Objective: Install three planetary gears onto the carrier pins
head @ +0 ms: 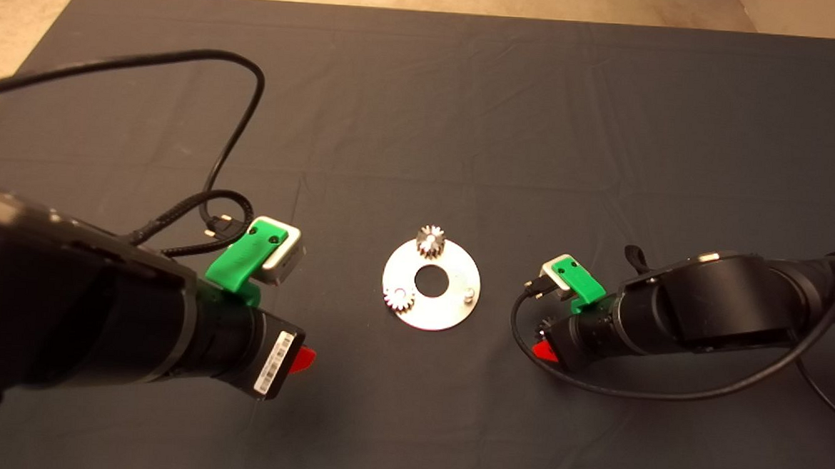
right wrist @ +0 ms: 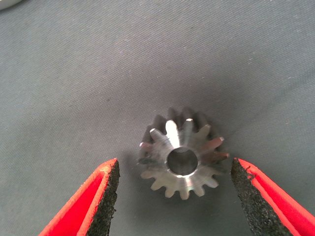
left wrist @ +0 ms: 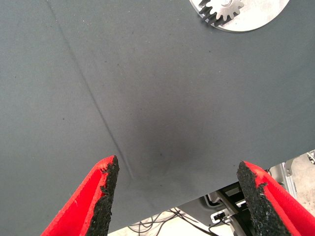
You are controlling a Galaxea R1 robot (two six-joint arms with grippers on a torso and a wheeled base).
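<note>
Right gripper (right wrist: 174, 196), fingers open around the last gear (right wrist: 181, 153), could nudge it aside; left gripper (left wrist: 179, 196) waits open.

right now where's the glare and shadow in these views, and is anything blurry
Head view: the carrier disc shines bright against the dark mat. Left wrist view: a soft dark shadow on the mat between the open left end effector fingers. Right wrist view: glare streaks on the loose gear's teeth, sharp between the open right end effector pads; the fingers at the edge look softer.
</note>
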